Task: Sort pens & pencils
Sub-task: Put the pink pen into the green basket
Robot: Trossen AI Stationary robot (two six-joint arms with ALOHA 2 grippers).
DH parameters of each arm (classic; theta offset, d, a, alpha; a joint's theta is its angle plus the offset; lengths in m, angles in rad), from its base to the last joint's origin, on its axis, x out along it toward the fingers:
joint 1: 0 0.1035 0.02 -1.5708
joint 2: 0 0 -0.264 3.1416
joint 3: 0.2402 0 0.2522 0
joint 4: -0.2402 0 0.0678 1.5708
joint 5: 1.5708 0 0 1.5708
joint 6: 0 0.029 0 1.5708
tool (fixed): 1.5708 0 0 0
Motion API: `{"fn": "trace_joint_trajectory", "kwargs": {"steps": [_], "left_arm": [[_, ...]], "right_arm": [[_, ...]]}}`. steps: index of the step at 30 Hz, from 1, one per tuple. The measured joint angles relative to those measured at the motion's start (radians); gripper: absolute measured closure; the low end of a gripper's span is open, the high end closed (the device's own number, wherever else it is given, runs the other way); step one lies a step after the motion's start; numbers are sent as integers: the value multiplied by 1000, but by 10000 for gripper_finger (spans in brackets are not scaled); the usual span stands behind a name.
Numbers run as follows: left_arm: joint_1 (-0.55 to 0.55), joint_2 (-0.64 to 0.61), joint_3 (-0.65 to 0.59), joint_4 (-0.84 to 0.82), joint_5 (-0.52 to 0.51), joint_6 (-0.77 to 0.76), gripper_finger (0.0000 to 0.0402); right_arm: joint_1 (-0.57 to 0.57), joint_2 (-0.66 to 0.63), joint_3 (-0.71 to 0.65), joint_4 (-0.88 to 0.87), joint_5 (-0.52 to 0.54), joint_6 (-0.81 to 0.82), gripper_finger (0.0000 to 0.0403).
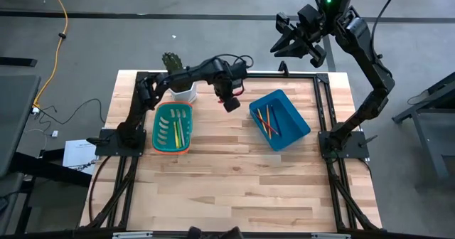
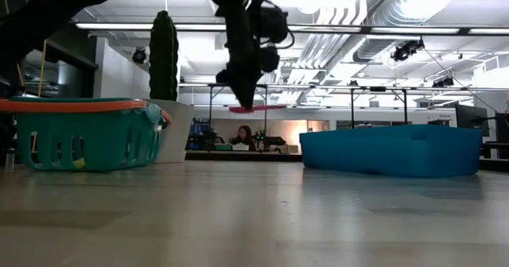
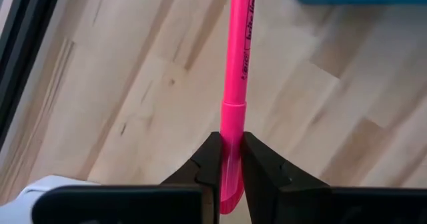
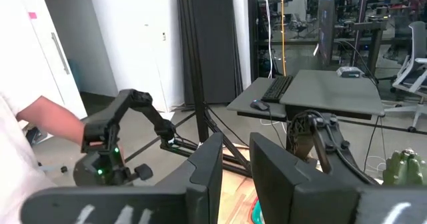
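Left hand (image 3: 227, 177) hovers above the wooden worktop (image 1: 234, 175), pinching a smooth hot-pink pen (image 3: 237, 64); right hand (image 1: 290, 41) raised behind the worktop, fingers apart.

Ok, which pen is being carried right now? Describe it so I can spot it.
Look between the green basket and the blue bin, above the bare wood. The left gripper is shut on a hot-pink pen: thicker than the pencils in the bin, and the only pink one.

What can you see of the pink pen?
The pink pen is a hot-pink plastic stick with dark print on its barrel and a seam partway along. The left gripper is shut on one end; the rest juts forward. It hangs level above the bare wood between the green basket and blue bin, touching nothing else.
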Motion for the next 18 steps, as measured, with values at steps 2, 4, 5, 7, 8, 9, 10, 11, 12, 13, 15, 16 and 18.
{"fn": "trace_joint_trajectory", "kwargs": {"steps": [2, 4, 5, 7, 8, 9, 10, 11, 12, 13, 15, 16, 18], "left_arm": [[-12, 0, 28, -29, 0, 2, 370], [-25, 0, 48, -58, 0, 9, 368], [-32, 0, 58, -76, -1, 12, 367], [-47, 0, 80, -102, -6, 23, 367], [-53, 0, 91, -115, -12, 26, 367], [-60, 0, 100, -129, -22, 28, 369], [-66, 0, 108, -138, -31, 30, 371], [-73, 0, 115, -143, -40, 32, 372], [-79, 0, 122, -147, -45, 32, 374], [-82, 0, 131, -159, -47, 32, 375], [-92, 0, 156, -186, -49, 39, 375], [-96, 0, 168, -193, -50, 47, 375], [-105, -1, 187, -213, -51, 54, 372]], "right_arm": [[0, 0, 0, 0, 0, 0, 334], [0, 0, 0, 0, 0, 0, 334], [0, 0, 0, -1, 0, 0, 334], [0, 0, 0, -5, 0, 0, 334], [0, 0, 0, -6, 0, 0, 334], [0, 0, 0, -6, 0, 0, 334], [0, 0, 0, -6, 0, 0, 334], [0, 0, 0, -6, 0, 0, 334], [0, 0, 0, -6, 0, 0, 334], [0, 0, 0, -6, 0, 0, 334], [0, 0, 0, -6, 0, 0, 334], [0, 0, 0, -6, 0, 0, 334], [0, 0, 0, -6, 0, 0, 334]]}}
